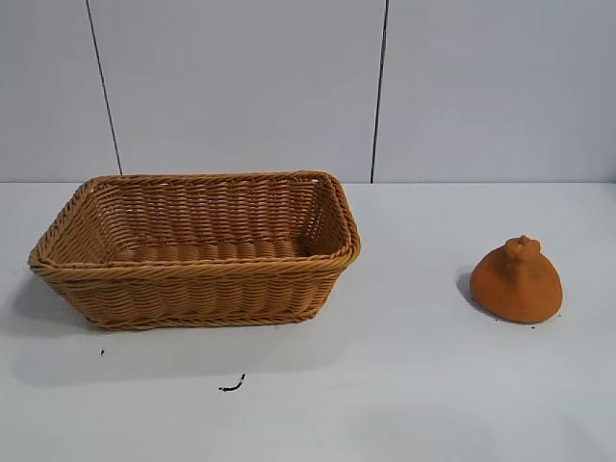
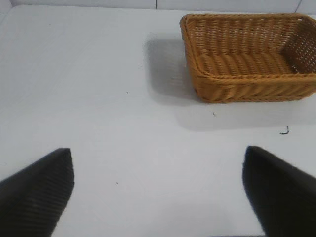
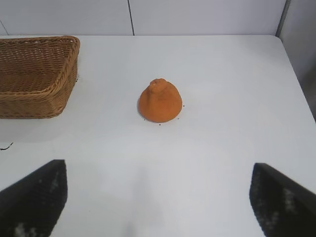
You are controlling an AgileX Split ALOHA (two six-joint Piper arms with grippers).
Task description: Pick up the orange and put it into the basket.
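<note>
The orange (image 1: 517,282), matte, lumpy and dome-shaped with a small knob on top, sits on the white table at the right. The tan wicker basket (image 1: 197,272) stands at the left and holds nothing. No arm shows in the exterior view. My right gripper (image 3: 159,192) is open and empty above the table, well short of the orange (image 3: 159,101), with the basket's corner (image 3: 49,94) to one side. My left gripper (image 2: 159,187) is open and empty over bare table, away from the basket (image 2: 232,89).
A small dark curl of debris (image 1: 232,386) lies on the table in front of the basket, with a dark speck (image 1: 102,352) near it. A pale panelled wall stands behind the table. The table's edge (image 3: 296,74) runs beyond the orange in the right wrist view.
</note>
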